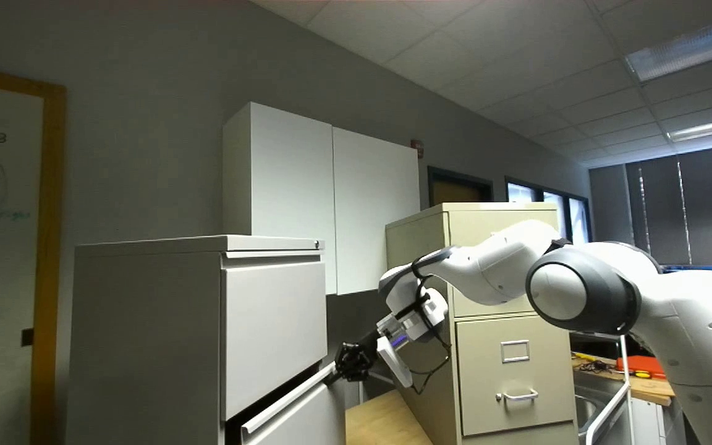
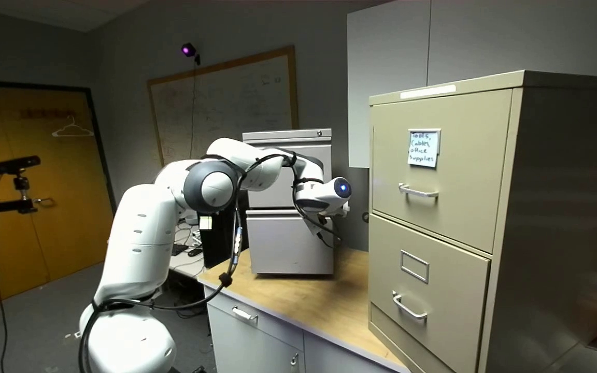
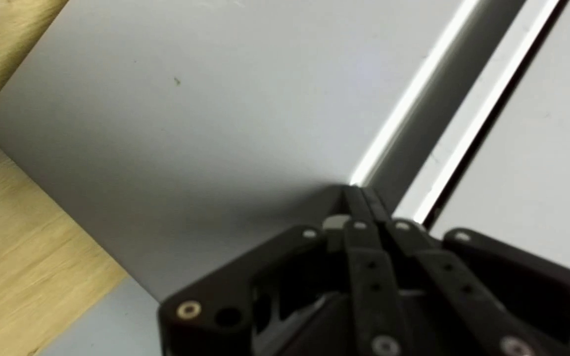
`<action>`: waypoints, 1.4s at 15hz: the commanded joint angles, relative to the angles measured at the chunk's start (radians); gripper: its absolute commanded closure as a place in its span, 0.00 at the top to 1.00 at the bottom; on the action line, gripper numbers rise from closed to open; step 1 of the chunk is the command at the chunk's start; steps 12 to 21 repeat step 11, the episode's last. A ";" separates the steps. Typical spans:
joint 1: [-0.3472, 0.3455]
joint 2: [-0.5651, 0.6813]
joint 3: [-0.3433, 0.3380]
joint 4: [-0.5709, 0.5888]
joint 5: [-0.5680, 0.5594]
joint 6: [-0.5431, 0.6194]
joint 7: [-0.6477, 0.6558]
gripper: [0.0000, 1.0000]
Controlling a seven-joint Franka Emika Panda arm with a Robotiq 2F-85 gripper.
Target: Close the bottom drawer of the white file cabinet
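The white file cabinet (image 1: 146,334) stands on a wooden counter; it also shows in an exterior view (image 2: 286,135). Its bottom drawer (image 1: 309,417) sticks out a little past the taller front above, with a dark gap behind its top edge. The plain drawer front also shows in an exterior view (image 2: 288,248) and in the wrist view (image 3: 206,113). No yellow contents are visible. My black gripper (image 1: 333,372) is at the drawer's top edge near its far end. In the wrist view the gripper's fingertips (image 3: 360,188) are together, nothing seen between them, at the front's bright top lip.
The beige cabinet (image 1: 517,377) with small handles stands close beside the arm; it also shows in an exterior view (image 2: 438,223). A white wall cupboard (image 1: 374,210) hangs behind. The wooden counter (image 2: 298,305) lies under the drawer. Cables hang along the arm.
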 commanded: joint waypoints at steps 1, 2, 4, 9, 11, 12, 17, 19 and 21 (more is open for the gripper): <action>-0.023 0.092 0.040 0.175 0.001 -0.042 0.068 0.00; -0.022 0.108 0.044 0.199 -0.009 -0.047 0.079 0.00; -0.023 0.138 0.049 0.249 -0.024 -0.057 0.097 0.00; -0.030 0.201 0.063 0.356 -0.074 -0.077 0.142 0.01; -0.037 0.214 0.065 0.380 -0.100 -0.095 0.161 0.01; -0.037 0.214 0.065 0.380 -0.100 -0.095 0.161 0.01; -0.037 0.214 0.065 0.380 -0.100 -0.095 0.161 0.01; -0.037 0.214 0.065 0.380 -0.100 -0.095 0.161 0.01; -0.037 0.214 0.065 0.380 -0.100 -0.095 0.161 0.01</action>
